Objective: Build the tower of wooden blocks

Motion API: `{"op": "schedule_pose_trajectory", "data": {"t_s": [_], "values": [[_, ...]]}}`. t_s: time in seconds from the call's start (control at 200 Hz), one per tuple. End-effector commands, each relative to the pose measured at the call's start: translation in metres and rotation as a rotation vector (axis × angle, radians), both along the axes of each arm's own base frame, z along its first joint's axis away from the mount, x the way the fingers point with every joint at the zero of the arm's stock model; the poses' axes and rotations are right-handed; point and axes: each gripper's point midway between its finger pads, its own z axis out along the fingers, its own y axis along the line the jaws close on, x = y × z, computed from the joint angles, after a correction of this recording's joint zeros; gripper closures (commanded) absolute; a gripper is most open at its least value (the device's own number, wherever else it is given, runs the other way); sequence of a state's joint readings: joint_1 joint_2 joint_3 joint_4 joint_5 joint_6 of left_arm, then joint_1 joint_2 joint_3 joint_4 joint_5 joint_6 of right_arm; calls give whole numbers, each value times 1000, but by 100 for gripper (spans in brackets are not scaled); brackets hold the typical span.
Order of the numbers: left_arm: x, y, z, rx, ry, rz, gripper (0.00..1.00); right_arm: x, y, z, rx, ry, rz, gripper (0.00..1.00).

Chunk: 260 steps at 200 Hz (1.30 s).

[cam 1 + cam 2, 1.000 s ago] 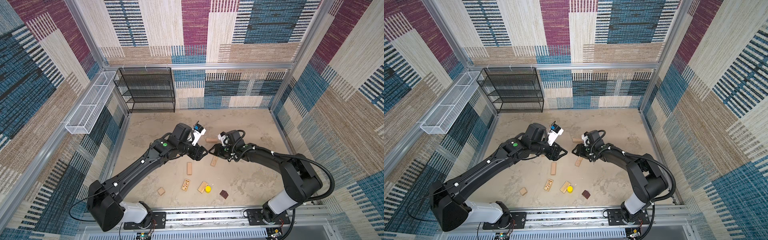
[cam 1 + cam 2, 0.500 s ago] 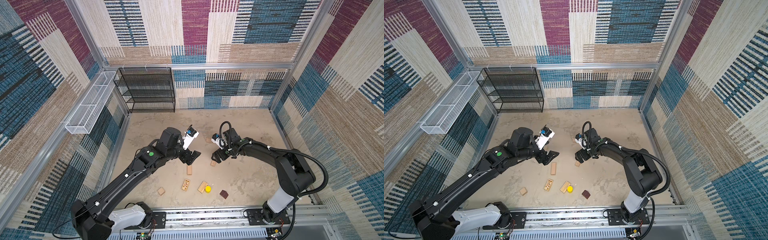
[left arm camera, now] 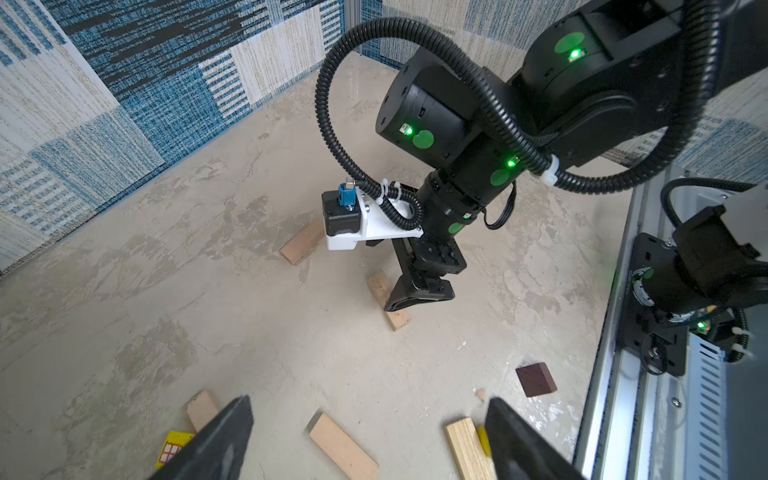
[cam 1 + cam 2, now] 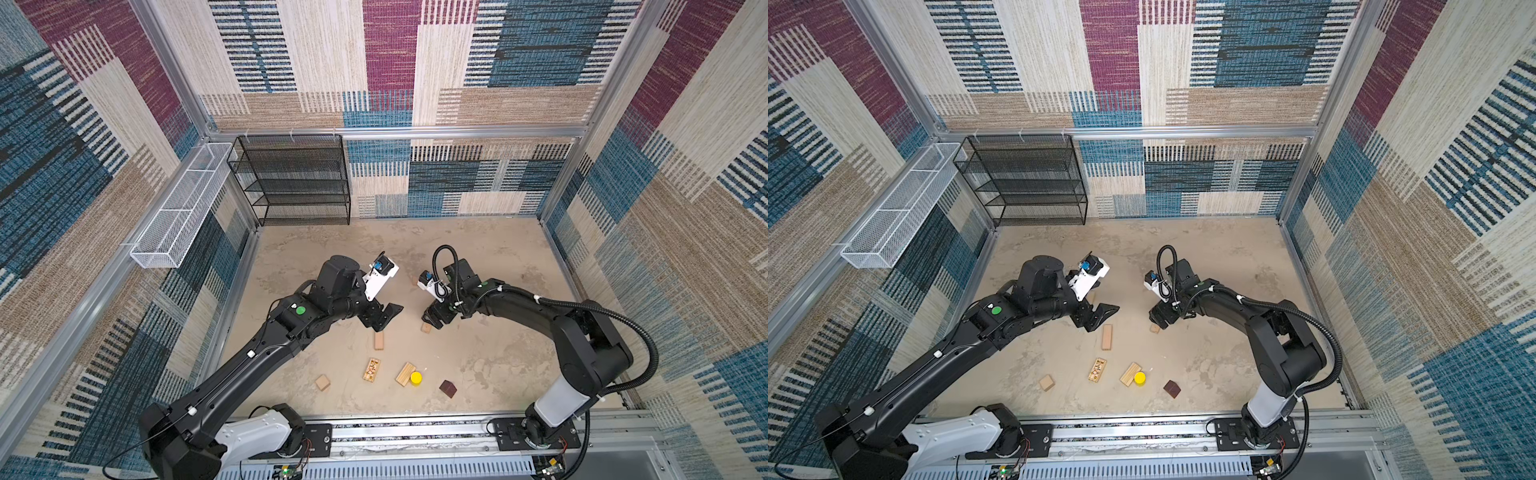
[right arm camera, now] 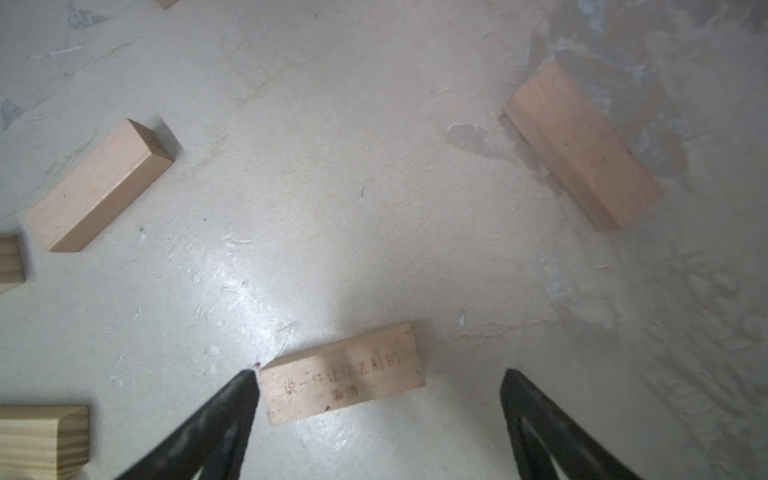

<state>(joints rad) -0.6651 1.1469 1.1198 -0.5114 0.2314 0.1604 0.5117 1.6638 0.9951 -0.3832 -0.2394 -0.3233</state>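
— Comparing with one second back, what has changed?
— The left gripper [image 3: 368,415] and right gripper [image 5: 379,374] have drawn apart. They stood nearly tip to tip over the middle of the tabletop [image 4: 478,257]. Now they are well separated, each with its jaws spread wide and nothing held. No block appears to have shifted.
— What does that mean for the task?
— No wood block tower exists yet, since every piece lies single and flat. The lettered plank [image 5: 343,374] lies between the right fingers, with one fingertip [image 5: 232,399] at its end. The plain plank [image 4: 378,340] lies just beside the left gripper, on its near-edge side. Toward the near edge lie the tan cube [image 4: 322,382], the patterned plank [image 4: 371,369], the striped block [image 4: 405,374] with the yellow cylinder [image 4: 416,377] just beside it, and the dark brown block [image 4: 448,388]. On this showing, each arm seems placed for a first pick.
— What cannot be read?
— A far plank [image 3: 302,242] is a mere sliver behind the right wrist camera [image 4: 430,286] in a top view. A yellow gridded piece [image 3: 170,446] and a tan block end [image 3: 202,409] are cut off by the left finger [image 3: 224,440]. Whether the right fingertip touches the lettered plank cannot be told, and its characters are too soft to read.
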Motion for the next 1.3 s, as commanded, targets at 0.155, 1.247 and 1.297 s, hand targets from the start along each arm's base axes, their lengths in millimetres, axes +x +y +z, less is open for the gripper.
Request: {"op": "schedule_pose_trajectory", "data": {"t_s": [0.155,1.247,1.297], "values": [[1,-4,4,-22,-20,-31,7,-3,3,-13,-17,22,13,4],[1,-5,5,-40,4,-23,7,-24,1,-32,-145,54,12,22],[1,-5,5,-40,3,-22,7,-23,2,-31,-143,52,7,19]]}}
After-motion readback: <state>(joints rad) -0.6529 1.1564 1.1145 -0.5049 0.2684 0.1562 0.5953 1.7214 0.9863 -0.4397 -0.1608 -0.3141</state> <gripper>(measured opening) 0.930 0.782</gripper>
